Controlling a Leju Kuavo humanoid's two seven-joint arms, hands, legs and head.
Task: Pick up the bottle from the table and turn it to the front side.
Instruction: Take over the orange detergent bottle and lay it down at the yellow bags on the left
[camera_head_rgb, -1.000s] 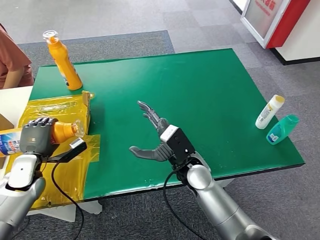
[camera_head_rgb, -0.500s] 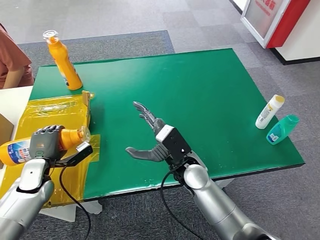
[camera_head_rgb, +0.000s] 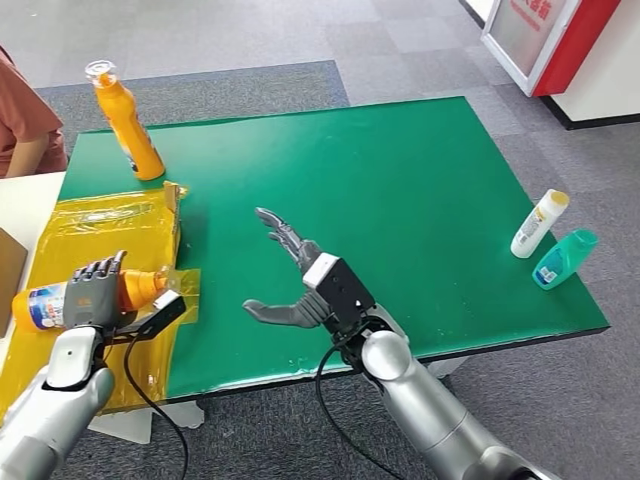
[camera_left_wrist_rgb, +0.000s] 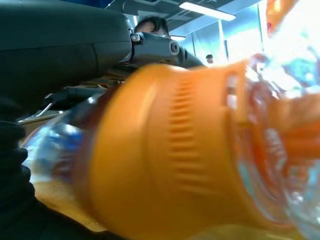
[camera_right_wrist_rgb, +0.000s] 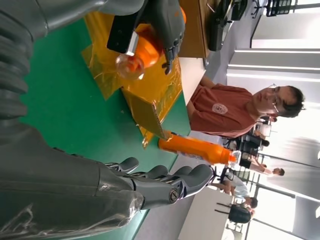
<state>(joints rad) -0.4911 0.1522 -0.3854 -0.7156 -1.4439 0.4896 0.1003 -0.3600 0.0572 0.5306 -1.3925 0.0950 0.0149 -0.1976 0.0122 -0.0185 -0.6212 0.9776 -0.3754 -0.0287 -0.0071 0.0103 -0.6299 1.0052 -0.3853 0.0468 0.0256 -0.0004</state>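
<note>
An orange bottle (camera_head_rgb: 140, 286) with a clear cap and a blue-white label lies sideways under my left hand (camera_head_rgb: 93, 292), which is opening off its middle on the yellow-taped box (camera_head_rgb: 113, 225). In the left wrist view the bottle (camera_left_wrist_rgb: 181, 150) is close and blurred under the dark fingers (camera_left_wrist_rgb: 56, 50). My right hand (camera_head_rgb: 290, 278) hovers open over the green table (camera_head_rgb: 423, 180), fingers spread, to the right of the bottle and apart from it. The right wrist view shows its fingers (camera_right_wrist_rgb: 158, 182) and, beyond them, my left hand (camera_right_wrist_rgb: 166, 20) at the bottle (camera_right_wrist_rgb: 145, 50).
A second orange bottle (camera_head_rgb: 128, 122) stands tilted at the table's back left corner. A white bottle (camera_head_rgb: 540, 222) and a teal bottle (camera_head_rgb: 566, 258) stand near the right edge. A person (camera_head_rgb: 26, 125) in a rust shirt sits at the far left.
My left hand has carried the bottle a little to the right and lower, toward me. My right hand has drifted left, staying open.
</note>
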